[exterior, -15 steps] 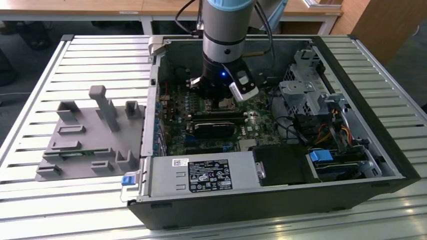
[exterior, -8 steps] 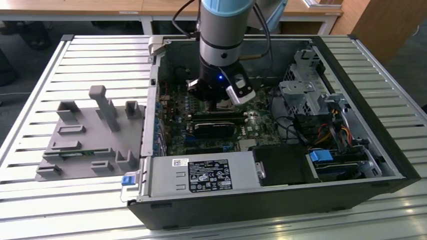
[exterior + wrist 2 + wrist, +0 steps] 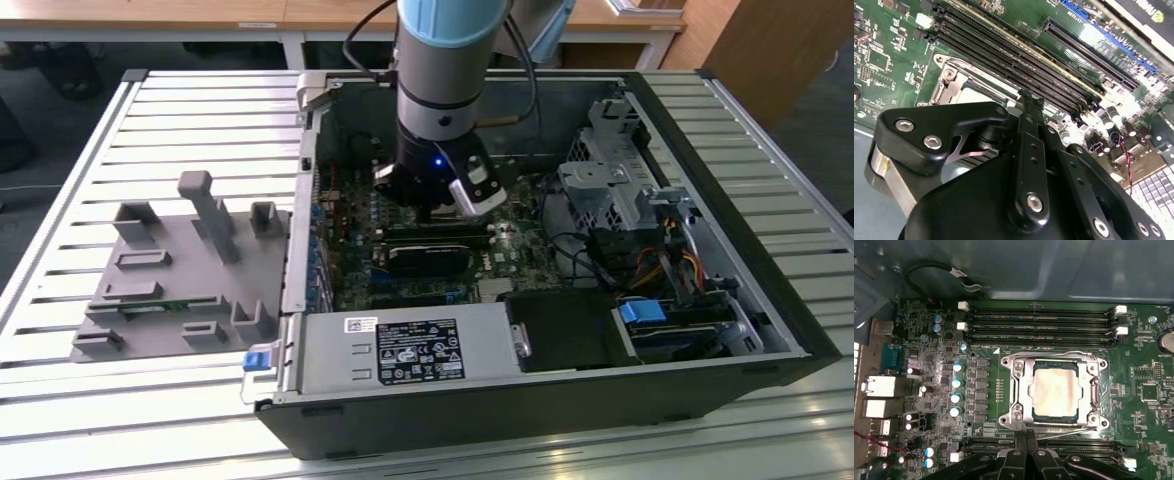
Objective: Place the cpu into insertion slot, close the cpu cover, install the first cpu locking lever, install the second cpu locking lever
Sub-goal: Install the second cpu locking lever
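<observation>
The cpu (image 3: 1055, 392), a silvery square chip, lies flat in the insertion slot (image 3: 1054, 416), whose dark rim shows around it. The cpu cover (image 3: 1021, 390), a silver metal frame, lies down over the chip's edges. A thin metal lever (image 3: 1069, 428) runs along the socket side nearest the fingers. My gripper (image 3: 1026, 440) is shut with nothing held, its black fingertips together right at that lever's edge. In the second wrist view the gripper (image 3: 1026, 96) tip sits against the cpu cover (image 3: 949, 82), with the cpu (image 3: 981, 92) partly hidden. The exterior view shows the gripper (image 3: 434, 213) low over the motherboard.
Long black memory slots (image 3: 1039, 322) flank the socket on two sides. The open case (image 3: 747, 230) walls in the board, with a drive cage (image 3: 607, 190) and cables at the exterior view's right and a power supply (image 3: 400, 350) in front. A grey fixture (image 3: 174, 270) lies on the slatted table.
</observation>
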Controlling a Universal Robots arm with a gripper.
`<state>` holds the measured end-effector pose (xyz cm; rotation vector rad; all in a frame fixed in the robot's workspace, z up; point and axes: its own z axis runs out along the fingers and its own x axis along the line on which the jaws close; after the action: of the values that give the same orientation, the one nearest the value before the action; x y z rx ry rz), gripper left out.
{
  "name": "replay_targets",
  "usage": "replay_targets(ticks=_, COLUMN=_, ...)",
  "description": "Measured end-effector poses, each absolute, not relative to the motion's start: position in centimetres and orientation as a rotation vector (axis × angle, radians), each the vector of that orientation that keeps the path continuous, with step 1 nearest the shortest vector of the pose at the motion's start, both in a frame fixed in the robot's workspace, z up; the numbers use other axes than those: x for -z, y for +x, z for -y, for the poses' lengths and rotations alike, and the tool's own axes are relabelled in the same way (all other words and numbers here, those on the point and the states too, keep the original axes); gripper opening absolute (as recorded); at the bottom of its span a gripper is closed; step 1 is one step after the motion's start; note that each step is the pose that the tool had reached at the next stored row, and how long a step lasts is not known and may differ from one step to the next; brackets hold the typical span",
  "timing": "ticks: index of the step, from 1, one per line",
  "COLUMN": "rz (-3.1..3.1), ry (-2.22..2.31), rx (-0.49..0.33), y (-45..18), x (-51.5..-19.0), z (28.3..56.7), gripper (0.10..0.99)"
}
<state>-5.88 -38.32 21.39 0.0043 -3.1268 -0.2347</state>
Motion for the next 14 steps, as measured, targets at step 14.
replay_targets(ticks=14, rz=3.119, ry=-0.001, rx=0.327, y=-6.78, x=-20.48, z=38.77, gripper=0.106)
